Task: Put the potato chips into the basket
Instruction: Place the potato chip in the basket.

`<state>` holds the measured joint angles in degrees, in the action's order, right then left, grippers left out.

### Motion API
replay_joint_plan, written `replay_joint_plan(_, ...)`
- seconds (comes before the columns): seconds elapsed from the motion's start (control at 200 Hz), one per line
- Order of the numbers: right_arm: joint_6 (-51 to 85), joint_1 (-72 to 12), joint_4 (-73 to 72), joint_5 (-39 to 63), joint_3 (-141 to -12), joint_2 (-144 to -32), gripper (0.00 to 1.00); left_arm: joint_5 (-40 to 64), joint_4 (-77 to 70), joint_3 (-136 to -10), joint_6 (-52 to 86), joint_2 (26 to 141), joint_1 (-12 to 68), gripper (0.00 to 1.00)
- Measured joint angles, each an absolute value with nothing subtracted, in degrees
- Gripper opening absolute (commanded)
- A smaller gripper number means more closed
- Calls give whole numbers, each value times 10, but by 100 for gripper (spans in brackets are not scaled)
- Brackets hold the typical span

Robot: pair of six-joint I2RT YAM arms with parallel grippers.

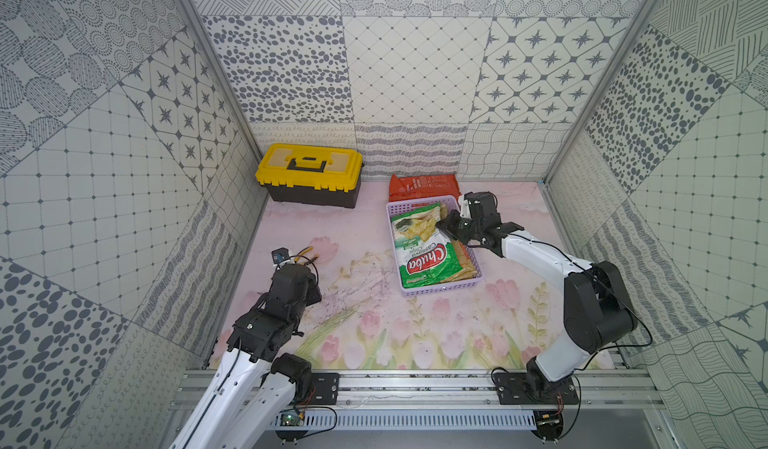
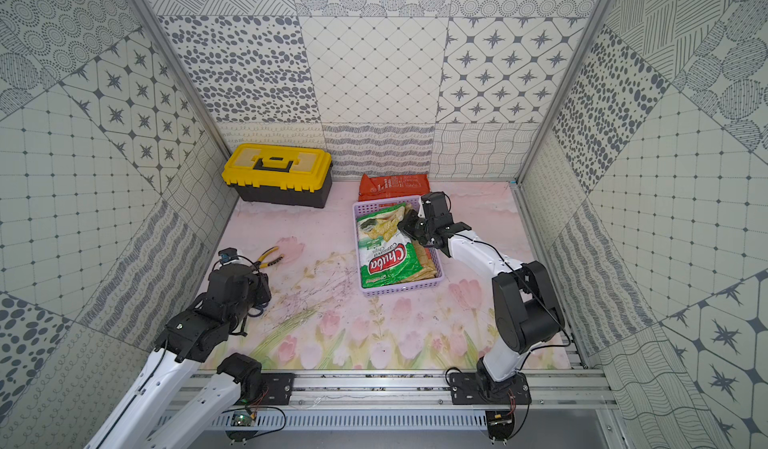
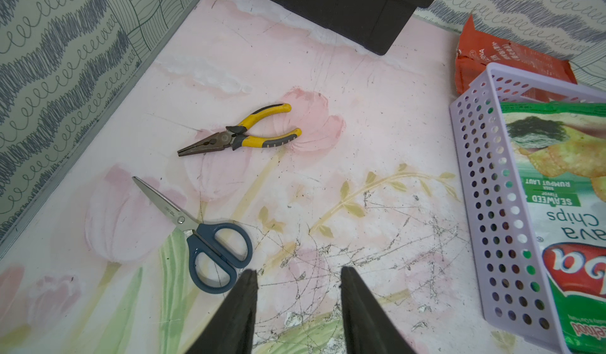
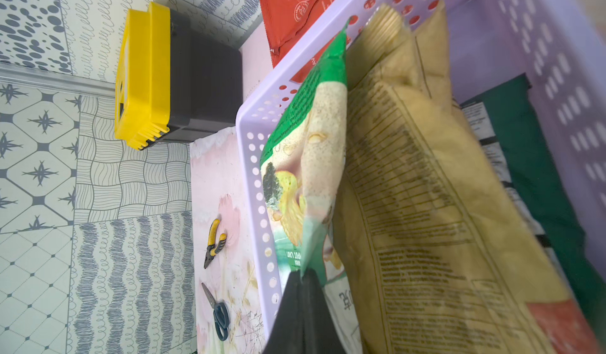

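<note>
Pinches the Chuba bag (image 1: 424,255) in closed right jaws, centre-right, atop tan bags (image 4: 426,188) in the lavender basket (image 1: 440,291); holds left jaws apart, empty. Leaves the orange-red bag (image 1: 424,187) on the desk (image 1: 374,322), upper centre. Risks tipping the high pile over the low wall on release.

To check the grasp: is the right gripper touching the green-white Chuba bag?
Touching. In the right wrist view the right gripper is shut on an edge of the green-white Chuba bag, with no gap.
</note>
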<state>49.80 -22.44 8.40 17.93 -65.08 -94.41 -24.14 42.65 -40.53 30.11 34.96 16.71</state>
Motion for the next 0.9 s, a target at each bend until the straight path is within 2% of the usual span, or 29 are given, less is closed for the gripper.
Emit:
replay_joint_plan(0.05,490,-221,90,176,-651,-944,0,-241,427,-405,301,350,167,46)
replay_joint_plan(0.2,462,-213,124,163,-657,-944,34,-241,427,-405,301,350,167,46)
replay_joint_plan(0.235,453,-213,141,158,-666,-944,38,-241,427,-405,301,350,167,46)
replay_joint_plan(0.435,397,-222,259,95,-773,-942,42,-241,427,-405,301,351,167,46)
replay_joint_plan(0.55,366,-269,303,47,-820,-937,41,-242,427,-405,301,352,167,46)
replay_joint_plan(0.715,348,-324,329,50,-820,-946,42,-241,427,-405,301,354,167,46)
replay_joint_plan(0.73,346,-325,330,50,-819,-948,42,-241,427,-405,301,354,167,46)
replay_joint_plan(0.745,345,-325,331,51,-816,-952,50,-241,427,-405,301,355,167,46)
replay_joint_plan(0.77,345,-325,332,50,-812,-959,56,-241,427,-405,301,355,167,46)
replay_joint_plan(0.9,336,-310,340,48,-781,-1004,58,-241,427,-405,301,356,167,46)
